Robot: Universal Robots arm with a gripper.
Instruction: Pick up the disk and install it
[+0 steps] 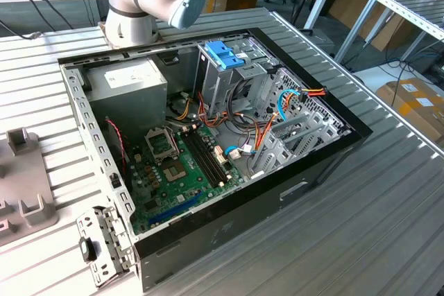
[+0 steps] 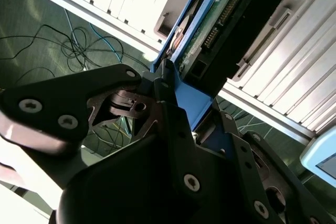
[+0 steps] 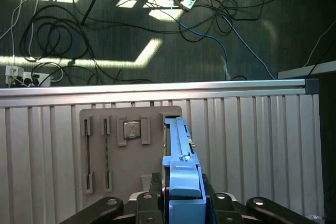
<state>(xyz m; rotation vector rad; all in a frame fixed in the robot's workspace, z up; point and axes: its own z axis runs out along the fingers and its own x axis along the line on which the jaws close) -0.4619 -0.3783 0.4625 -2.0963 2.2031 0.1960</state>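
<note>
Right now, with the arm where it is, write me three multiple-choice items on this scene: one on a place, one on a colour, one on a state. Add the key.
1. Where is the disk?
A. Inside the drive cage.
B. Held by the gripper, next to the grey holder plate.
C. Lying on the floor.

2. What colour are the disk's rails?
A. Red.
B. Yellow.
C. Blue.

3. What state is the computer case in?
A. Open, with its motherboard showing.
B. Closed on all sides.
C. Turned upside down.

Key:
1 B: the first wrist view shows the disk's tab end clamped in the gripper in front of the plate.
2 C: both wrist views show blue plastic along the disk.
3 A: the exterior view looks straight in at the board and cables.
</note>
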